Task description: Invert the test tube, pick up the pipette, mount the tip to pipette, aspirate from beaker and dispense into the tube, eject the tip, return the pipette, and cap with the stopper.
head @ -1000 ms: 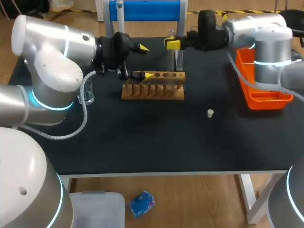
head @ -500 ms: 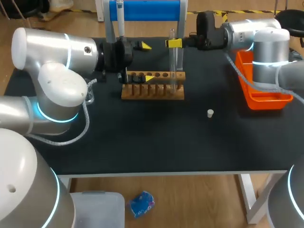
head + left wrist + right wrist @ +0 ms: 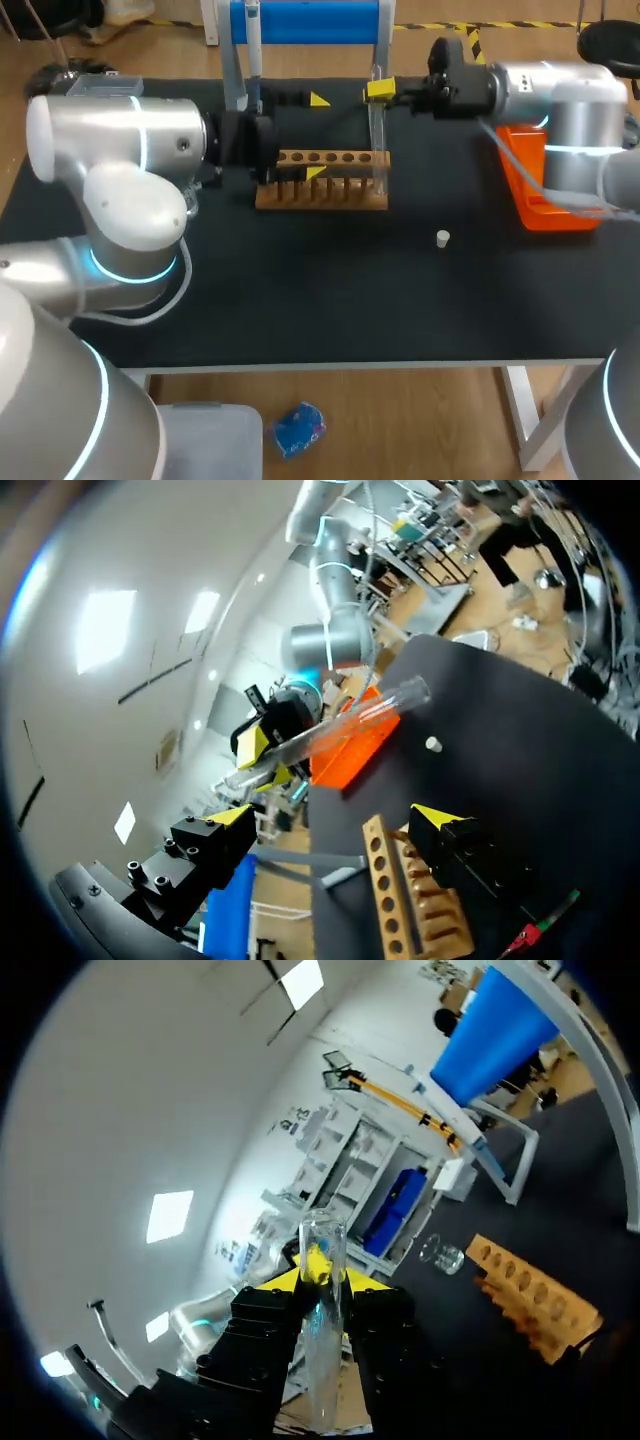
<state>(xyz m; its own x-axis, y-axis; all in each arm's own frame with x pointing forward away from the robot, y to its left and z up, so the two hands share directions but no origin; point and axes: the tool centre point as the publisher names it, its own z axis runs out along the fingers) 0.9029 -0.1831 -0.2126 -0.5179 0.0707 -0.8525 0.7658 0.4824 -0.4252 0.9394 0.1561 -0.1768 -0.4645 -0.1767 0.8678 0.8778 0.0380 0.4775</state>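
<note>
While my right gripper pinches the test tube near its top, above the rack, such light, slick glass wants gentle pressure.

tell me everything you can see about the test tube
The test tube is a slim tube of clear glass, and it looks empty. It is clearly tilted, clamped near its upper end between the yellow tips of the right tool. Its lower end is by the right end of the wooden rack; I cannot tell whether it touches the rack. In the left wrist view, the end far from the grip shows a lipped open mouth.
</note>
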